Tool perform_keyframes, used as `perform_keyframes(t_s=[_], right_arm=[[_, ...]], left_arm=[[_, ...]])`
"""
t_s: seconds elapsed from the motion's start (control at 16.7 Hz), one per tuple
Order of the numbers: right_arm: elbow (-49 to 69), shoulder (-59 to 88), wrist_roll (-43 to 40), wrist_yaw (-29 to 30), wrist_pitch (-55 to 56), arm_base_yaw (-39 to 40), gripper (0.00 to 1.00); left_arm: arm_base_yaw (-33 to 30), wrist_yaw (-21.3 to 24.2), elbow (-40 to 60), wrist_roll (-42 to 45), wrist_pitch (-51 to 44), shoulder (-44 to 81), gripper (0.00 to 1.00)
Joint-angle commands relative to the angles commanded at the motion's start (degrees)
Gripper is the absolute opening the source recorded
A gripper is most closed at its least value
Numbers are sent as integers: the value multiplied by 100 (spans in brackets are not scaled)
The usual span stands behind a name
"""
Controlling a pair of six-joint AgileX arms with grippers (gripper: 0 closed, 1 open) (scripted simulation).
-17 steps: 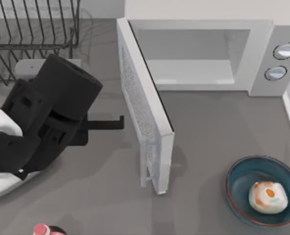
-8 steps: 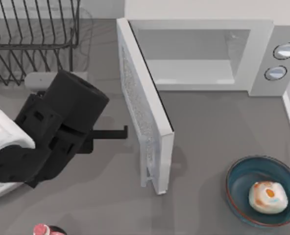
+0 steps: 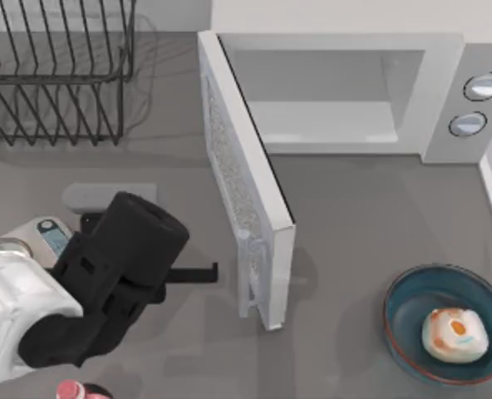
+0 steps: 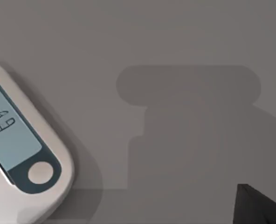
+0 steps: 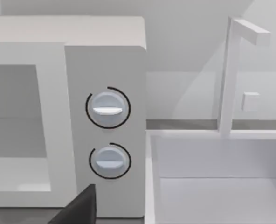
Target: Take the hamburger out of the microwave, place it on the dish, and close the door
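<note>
1. At the far left of the table point(image 3: 346, 216), a wire rack point(image 3: 55, 75) stands at the back edge, well apart from everything in front of it.
2. Below the rack, a white scale point(image 3: 42, 237) with a pale blue display lies on the table; the left wrist view shows its display end point(image 4: 17, 149) with a round button.
3. The left arm reaches in from the lower left corner, its black wrist housing over the scale. The left gripper point(image 3: 198, 273) points right toward the door, with one thin dark finger seen edge-on; whether its fingers are open or closed I cannot tell.
4. A red-capped thing point(image 3: 73, 391) peeks in at the bottom edge under the left arm.
5. The door point(image 3: 246, 191) stands open, swung out from the left side of the microwave point(image 3: 441, 91), its free edge with the bar handle point(image 3: 248, 274) just beside the left gripper's tip, a small gap between them.
6. The microwave's pale cavity sits at the back; its two round knobs point(image 5: 108, 108) are on the right panel.
7. At the lower right, the dish point(image 3: 412, 341) rests on the table with the hamburger point(image 3: 454, 334) lying inside it, right of centre.
8. Of the right gripper point(image 5: 79, 210), a dark piece shows in the right wrist view, facing the knob panel; the state of its fingers cannot be told.
</note>
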Motion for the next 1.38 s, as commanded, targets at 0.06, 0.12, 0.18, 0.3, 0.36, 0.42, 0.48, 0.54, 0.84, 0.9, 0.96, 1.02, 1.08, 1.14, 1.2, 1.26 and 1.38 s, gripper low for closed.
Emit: perform_keyframes(t_s=[0.06,0.12,0.18,0.3,0.36,0.42,0.48,0.54,0.84,0.9,0.96,1.02,1.08,1.14,1.2,1.26,1.38], right_arm=[[0,0,0,0,0,0,100],[0,0,0,0,0,0,100],[0,0,0,0,0,0,100],[0,0,0,0,0,0,100],[0,0,0,0,0,0,100],[0,0,0,0,0,0,100],[0,0,0,0,0,0,100],[0,0,0,0,0,0,100],[0,0,0,0,0,0,100],[0,0,0,0,0,0,100],[0,0,0,0,0,0,100],[0,0,0,0,0,0,100],[0,0,0,0,0,0,100],[0,0,0,0,0,0,100],[0,0,0,0,0,0,100],[0,0,0,0,0,0,100],[0,0,0,0,0,0,100]], left_arm=[[0,0,-25,1,27,12,0],[0,0,-25,1,27,12,0],[0,0,-25,1,27,12,0],[-21,-14,2,-14,-2,7,0],[-95,-55,77,-87,-43,85,0],[-223,-125,213,-211,-110,225,0],[-389,-214,409,-370,-193,426,0],[-576,-315,663,-549,-289,685,0],[-1373,-737,1776,-1342,-745,1749,0],[-1428,-768,1834,-1398,-777,1805,0],[-1434,-771,1840,-1404,-780,1811,0],[-1434,-771,1840,-1404,-780,1811,0],[-1434,-771,1840,-1404,-780,1811,0],[-1410,-752,1828,-1399,-762,1787,0],[-1419,-757,1846,-1409,-773,1803,0],[-1459,-775,1923,-1450,-822,1878,0],[-1602,-839,2259,-1604,-1008,2180,0]])
